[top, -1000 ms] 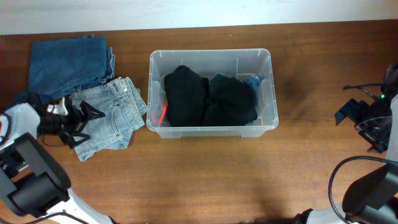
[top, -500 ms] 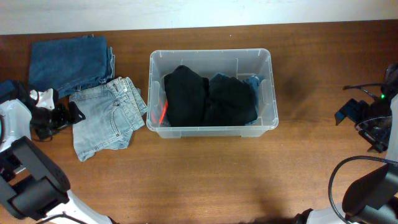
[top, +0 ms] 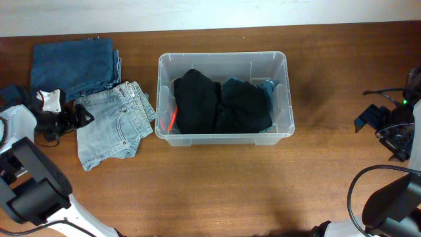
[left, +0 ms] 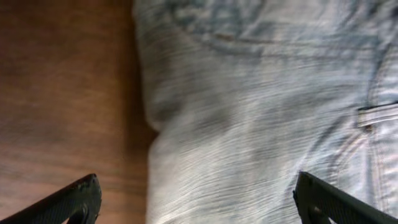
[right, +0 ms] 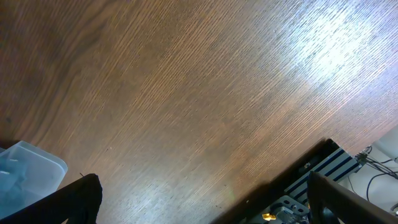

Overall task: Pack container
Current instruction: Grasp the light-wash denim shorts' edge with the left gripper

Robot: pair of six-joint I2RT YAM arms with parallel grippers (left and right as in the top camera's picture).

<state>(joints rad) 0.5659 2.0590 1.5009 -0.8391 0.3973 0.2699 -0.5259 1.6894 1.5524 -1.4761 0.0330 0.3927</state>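
Left gripper (left: 199,198) is hovering wide open and empty over pale-blue denim shorts (top: 112,128), left of the large clear plastic container (top: 223,60) sitting mid-table. Black folded garments (top: 220,102) are lying inside the container. The shorts and the dark-blue folded jeans (top: 72,66) are waiting outside, so packing looks partly done.

1. Overhead, we look straight down on the whole table (top: 329,171), from its left edge to its right.
2. Our left wrist view hangs very close above the pale denim shorts (left: 261,112) by the left edge, which overhead also shows.
3. Our right wrist view, set farther off, takes in bare wood and a corner of the container (right: 25,165), shared with overhead.
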